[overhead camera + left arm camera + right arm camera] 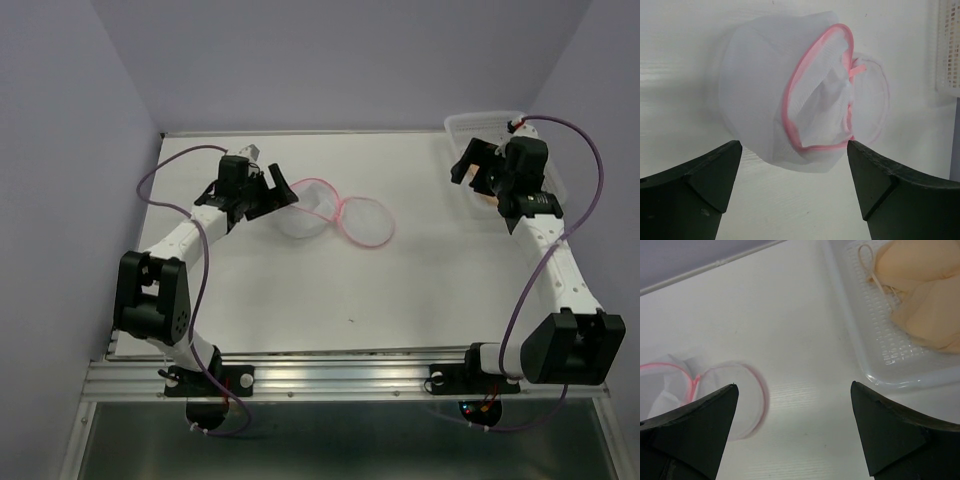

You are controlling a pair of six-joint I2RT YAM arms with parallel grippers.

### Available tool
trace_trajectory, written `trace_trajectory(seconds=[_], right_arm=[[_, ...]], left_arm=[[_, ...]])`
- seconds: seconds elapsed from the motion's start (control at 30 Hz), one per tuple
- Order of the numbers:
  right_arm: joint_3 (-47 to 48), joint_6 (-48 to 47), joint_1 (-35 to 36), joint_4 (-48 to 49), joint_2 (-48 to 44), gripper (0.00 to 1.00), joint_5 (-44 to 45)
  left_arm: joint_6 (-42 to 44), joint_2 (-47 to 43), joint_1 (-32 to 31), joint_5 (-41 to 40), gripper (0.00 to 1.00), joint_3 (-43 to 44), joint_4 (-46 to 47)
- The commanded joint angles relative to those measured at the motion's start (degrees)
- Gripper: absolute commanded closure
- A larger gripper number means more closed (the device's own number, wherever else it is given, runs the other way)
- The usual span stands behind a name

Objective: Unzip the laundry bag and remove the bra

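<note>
white mesh bag (308, 208) (785, 100) lies on the table (400, 290), pink zipper rim parted, its round flap folded out flat to the right. left gripper (275, 190) (792, 143) sits just left of the bag, fingers spread wide, holding nothing. bra (920, 295) lies in the basket (470, 125) (875, 355), well right of the bag. right gripper (476, 170) (793, 385) hangs by the basket, fingers apart, empty.

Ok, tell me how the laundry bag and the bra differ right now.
The laundry bag is translucent white mesh with a pink rim; the bra is opaque peach fabric. The laundry bag lies unzipped on the table; the bra lies in the white lattice basket. Both are soft, and neither is gripped.
</note>
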Motion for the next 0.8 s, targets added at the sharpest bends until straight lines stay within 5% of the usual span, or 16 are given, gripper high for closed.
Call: trace_trajectory(seconds=[0.0, 0.33, 0.77], right_arm=[[-2.05, 1.93, -0.22, 1.51, -4.33, 0.0, -5.32], [-9.26, 4.66, 2.04, 3.53, -3.29, 0.0, -13.67], [-2.6, 7.55, 19.98, 5.91, 19.99, 0.05, 2.39]], left_arm=[[-0.19, -7.89, 0.29, -3.59, 0.01, -0.34, -0.57], [-6.95, -23.88, 0.29, -19.49, 0.01, -6.48, -4.79], [-10.47, -29.78, 0.38, -22.24, 0.01, -11.85, -8.57]])
